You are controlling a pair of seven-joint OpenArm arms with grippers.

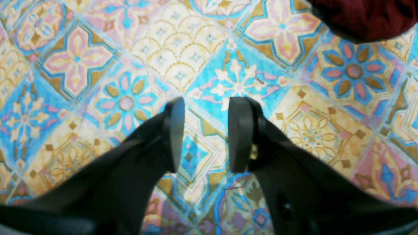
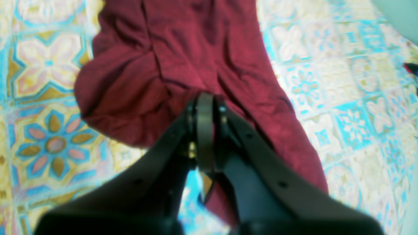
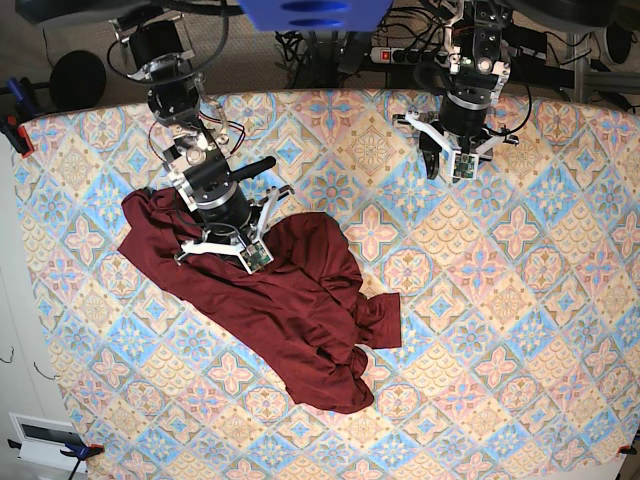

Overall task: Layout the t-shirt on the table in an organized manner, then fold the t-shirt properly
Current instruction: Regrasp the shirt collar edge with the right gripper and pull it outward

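Observation:
The maroon t-shirt (image 3: 300, 300) lies crumpled in a diagonal heap on the left half of the patterned table (image 3: 500, 300). My right gripper (image 3: 225, 250) sits on its upper part. In the right wrist view that gripper (image 2: 205, 98) is shut, and creases of the t-shirt (image 2: 183, 58) run in to its tips. My left gripper (image 3: 447, 170) hangs over bare table at the back right, well away from the cloth. In the left wrist view the left gripper (image 1: 207, 104) is open with only table (image 1: 163, 49) between its fingers. A corner of the t-shirt (image 1: 365, 16) shows at the top right there.
Cables and a power strip (image 3: 400, 55) lie behind the table's far edge. Clamps (image 3: 15, 110) hold the cloth at the left corners. A white box (image 3: 40, 435) sits on the floor at the bottom left. Patterned table (image 2: 326, 81) shows on both sides of the shirt.

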